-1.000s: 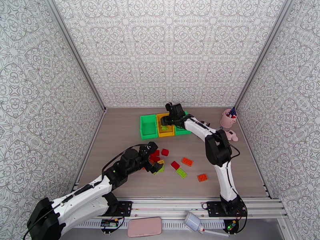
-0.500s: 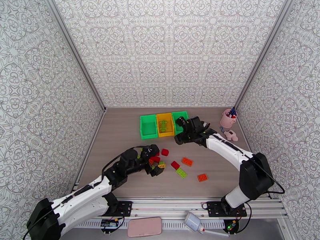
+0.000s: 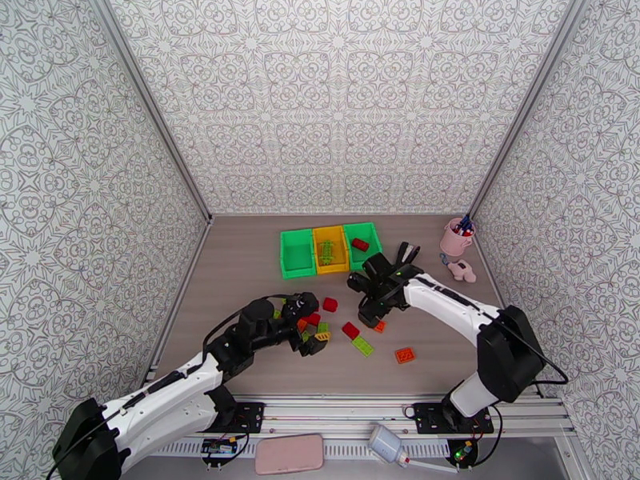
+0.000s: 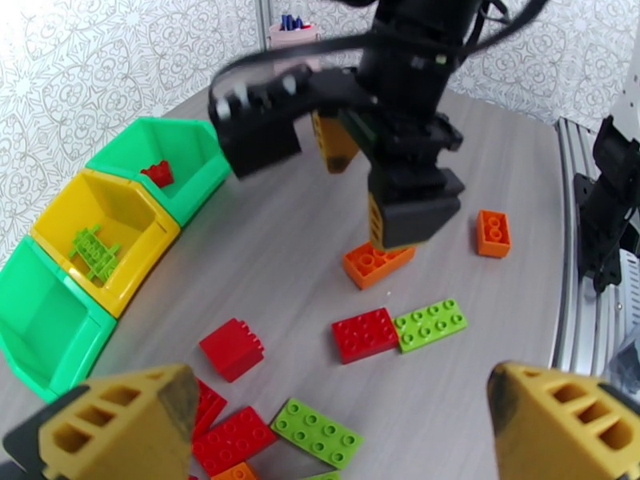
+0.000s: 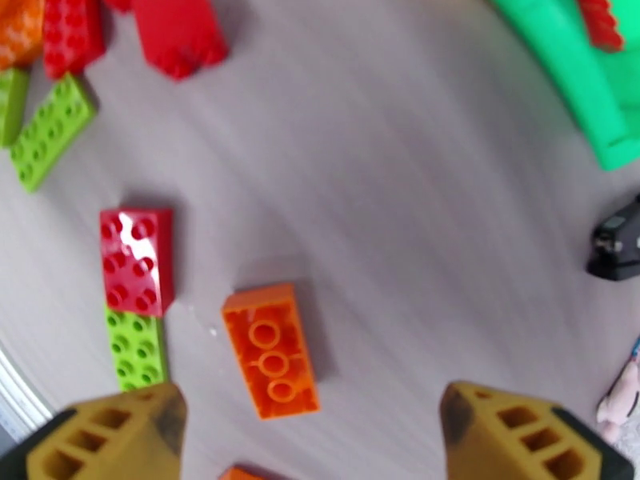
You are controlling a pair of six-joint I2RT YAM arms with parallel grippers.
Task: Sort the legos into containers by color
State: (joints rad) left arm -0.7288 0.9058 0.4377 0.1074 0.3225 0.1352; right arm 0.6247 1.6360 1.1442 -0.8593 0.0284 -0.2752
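The right claw (image 5: 316, 430) hung wide open and empty over an orange brick (image 5: 270, 350), seemingly lined up to grasp it; the left claw (image 4: 340, 422) gaped empty above mixed legos (image 4: 232, 350).

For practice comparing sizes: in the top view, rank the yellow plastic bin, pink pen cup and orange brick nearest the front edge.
1. yellow plastic bin
2. pink pen cup, only slightly smaller
3. orange studded brick, clearly smallest
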